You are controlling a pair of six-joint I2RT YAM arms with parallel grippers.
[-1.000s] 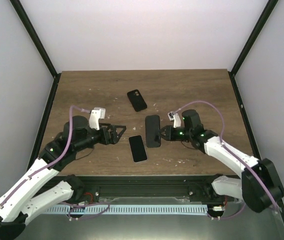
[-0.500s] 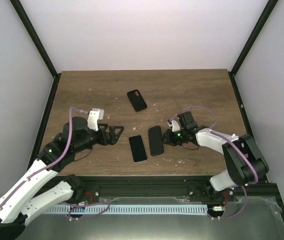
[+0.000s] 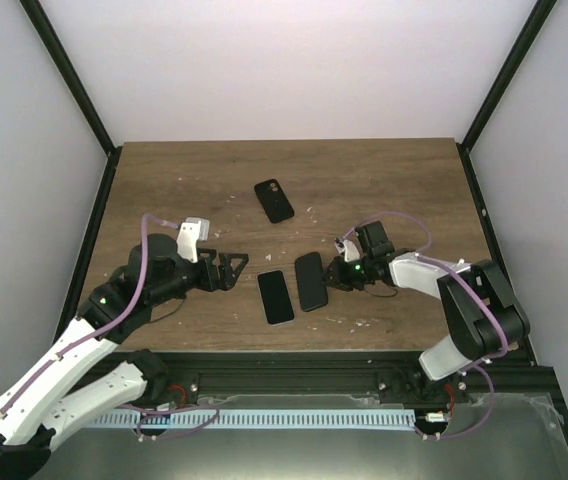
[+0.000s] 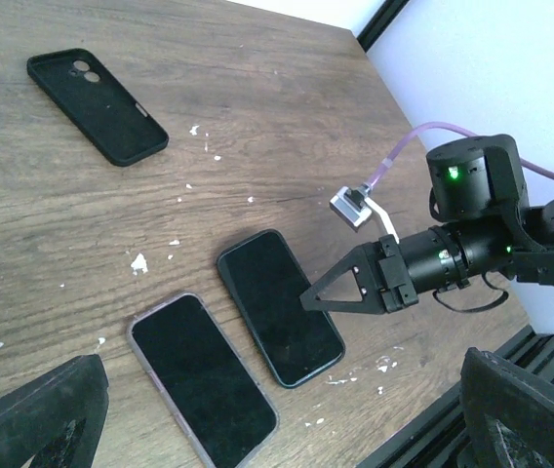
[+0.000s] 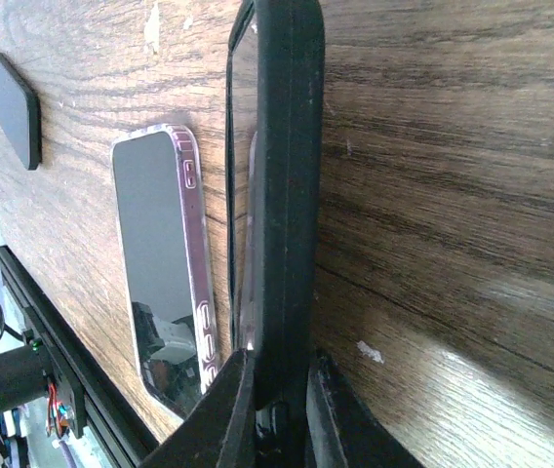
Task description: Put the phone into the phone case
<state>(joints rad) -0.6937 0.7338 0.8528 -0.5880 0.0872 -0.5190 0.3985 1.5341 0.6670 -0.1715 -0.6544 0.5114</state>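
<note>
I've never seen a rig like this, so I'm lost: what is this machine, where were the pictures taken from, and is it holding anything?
Two robot arms work at a wooden table. One picture looks down from above; the other two come from a camera on each wrist. On the table lie a black case with camera holes, a clear-rimmed phone, and a black slab beside it. The right hand is clamped on that slab's edge. The left hand is open and empty.

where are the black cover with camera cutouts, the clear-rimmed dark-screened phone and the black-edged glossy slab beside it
black cover with camera cutouts point(image 4: 97, 107): left wrist view, middle of back
clear-rimmed dark-screened phone point(image 4: 202, 380): left wrist view, screen centre
black-edged glossy slab point(image 4: 272, 312): left wrist view, face centre
</note>
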